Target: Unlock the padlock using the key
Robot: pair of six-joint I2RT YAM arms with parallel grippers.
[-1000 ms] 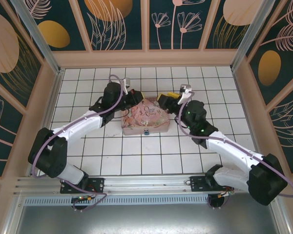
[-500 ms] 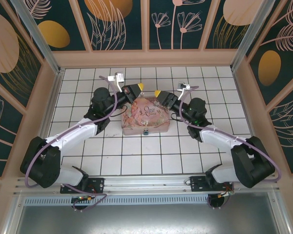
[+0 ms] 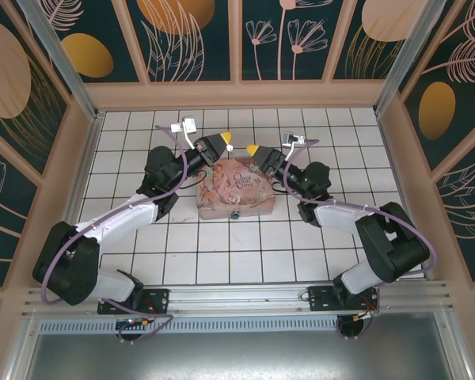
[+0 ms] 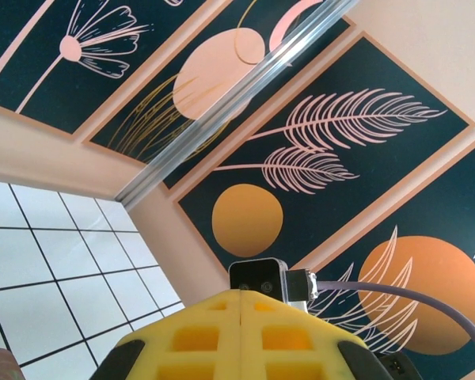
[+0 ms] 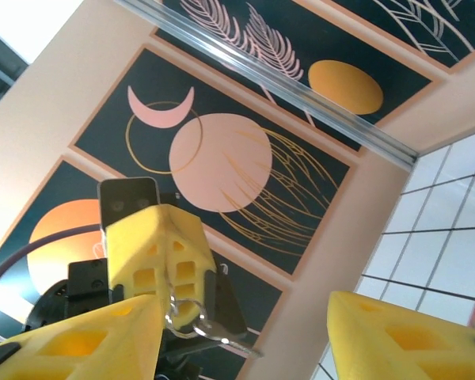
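The padlock [image 3: 236, 214] is a tiny bluish-grey lump at the front edge of the pink tin box [image 3: 236, 190]. My left gripper [image 3: 224, 141] is raised over the tin's far left corner, yellow fingers [image 4: 241, 332] pressed together. In the right wrist view a ring with the thin key [image 5: 226, 340] dangles from the left gripper's [image 5: 154, 253] shut tips. My right gripper [image 3: 253, 150] faces it over the tin's far right corner. The right gripper's [image 5: 245, 301] jaws stand wide apart with nothing between them; the key hangs farther out, in line with the gap.
The pink tin sits mid-floor on white tiles [image 3: 222, 253]. Patterned walls [image 3: 237, 39] close in the back and both sides. The two grippers' tips are close together above the tin's far edge, and the right wrist camera [image 4: 257, 277] sits just past my left fingertips.
The left gripper has risen and both grippers have tilted upward, tips drawn toward each other. The right arm has folded back. Little movement in the last half second.
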